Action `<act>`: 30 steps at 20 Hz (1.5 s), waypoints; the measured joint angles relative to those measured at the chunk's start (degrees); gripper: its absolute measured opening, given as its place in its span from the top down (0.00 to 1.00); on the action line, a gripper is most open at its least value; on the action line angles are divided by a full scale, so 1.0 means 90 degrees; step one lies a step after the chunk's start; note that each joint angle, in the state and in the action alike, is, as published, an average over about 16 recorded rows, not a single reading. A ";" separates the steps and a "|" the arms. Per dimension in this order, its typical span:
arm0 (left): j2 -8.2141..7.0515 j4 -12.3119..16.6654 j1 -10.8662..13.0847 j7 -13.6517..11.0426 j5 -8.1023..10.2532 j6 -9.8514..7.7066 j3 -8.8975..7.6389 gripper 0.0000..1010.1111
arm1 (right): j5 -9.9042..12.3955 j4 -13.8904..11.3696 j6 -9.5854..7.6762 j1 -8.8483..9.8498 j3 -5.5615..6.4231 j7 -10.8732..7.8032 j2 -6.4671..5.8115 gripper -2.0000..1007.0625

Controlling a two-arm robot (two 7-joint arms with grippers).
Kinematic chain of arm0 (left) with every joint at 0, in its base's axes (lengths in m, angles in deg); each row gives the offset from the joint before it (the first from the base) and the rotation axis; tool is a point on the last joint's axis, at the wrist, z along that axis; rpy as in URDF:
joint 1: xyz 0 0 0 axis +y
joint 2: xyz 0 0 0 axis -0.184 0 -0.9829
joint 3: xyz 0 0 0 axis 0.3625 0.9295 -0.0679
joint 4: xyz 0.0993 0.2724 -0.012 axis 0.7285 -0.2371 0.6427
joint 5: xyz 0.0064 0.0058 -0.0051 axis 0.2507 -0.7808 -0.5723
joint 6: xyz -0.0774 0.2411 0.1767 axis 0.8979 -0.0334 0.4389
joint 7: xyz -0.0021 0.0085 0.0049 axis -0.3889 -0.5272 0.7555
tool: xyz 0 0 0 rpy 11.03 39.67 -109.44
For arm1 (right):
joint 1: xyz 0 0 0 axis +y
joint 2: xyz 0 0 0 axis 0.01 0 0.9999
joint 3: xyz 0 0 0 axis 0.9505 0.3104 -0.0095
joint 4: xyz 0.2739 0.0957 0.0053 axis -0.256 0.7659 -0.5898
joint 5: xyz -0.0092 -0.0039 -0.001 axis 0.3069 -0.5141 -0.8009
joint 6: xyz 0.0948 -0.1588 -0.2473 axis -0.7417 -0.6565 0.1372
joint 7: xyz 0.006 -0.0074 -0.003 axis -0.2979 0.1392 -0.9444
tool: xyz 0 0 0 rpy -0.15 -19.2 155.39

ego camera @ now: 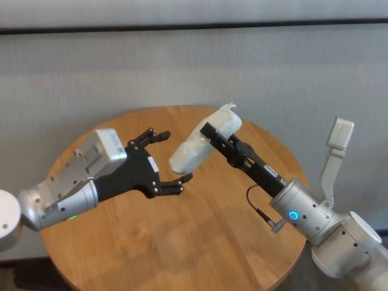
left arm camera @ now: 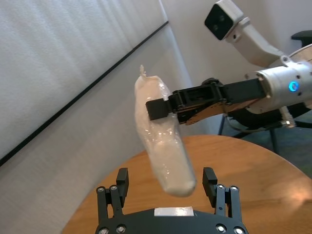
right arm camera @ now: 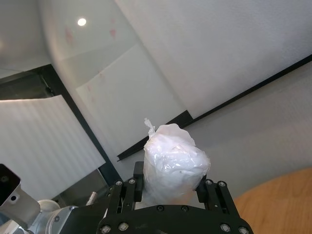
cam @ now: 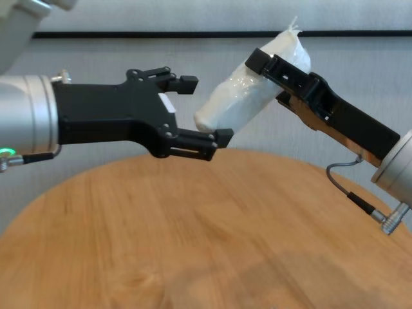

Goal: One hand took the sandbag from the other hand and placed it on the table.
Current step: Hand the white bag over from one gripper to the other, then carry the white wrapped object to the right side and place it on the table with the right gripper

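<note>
Handover posture above the round wood-grain bench (ego camera: 182, 254), both arms raised clear of its top.

Right end effector (ego camera: 213, 134), on the blue-lit silver wrist (ego camera: 295, 213): fingers closed on the upper part of the sandbag (ego camera: 203, 144), just below its twisted tip, one black finger (left arm camera: 163, 107) lying across the pouch as seen from the left wrist view. From the right wrist view, pouch seated between the two fingers (right arm camera: 138, 180), crinkled tip pointing away from the palm. Thin grey cable (ego camera: 257, 203) looped beside the wrist.

Sandbag: held in the air over the far half of the bench, tilted, tip uppermost and toward the right arm, rounded lower end sloping down toward the left arm. No contact with the bench top.

Left end effector (ego camera: 171, 159), on the green-lit wrist (ego camera: 71, 217): jaws spread wide, holding nothing. Lower end of the sandbag positioned between the two open fingertips (cam: 222, 136); in the left wrist view, visible gaps on both sides between pouch and fingers (left arm camera: 122, 181), so apparently untouched.

Background: grey panelled wall (ego camera: 73, 66) with a dark horizontal strip behind the bench.
</note>
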 joint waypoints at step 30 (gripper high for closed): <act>0.0021 0.0421 0.0230 0.1271 -0.0824 -0.0499 -0.0469 0.01 | 0.0007 -0.0021 0.0014 0.0018 0.0009 0.0022 -0.0004 0.41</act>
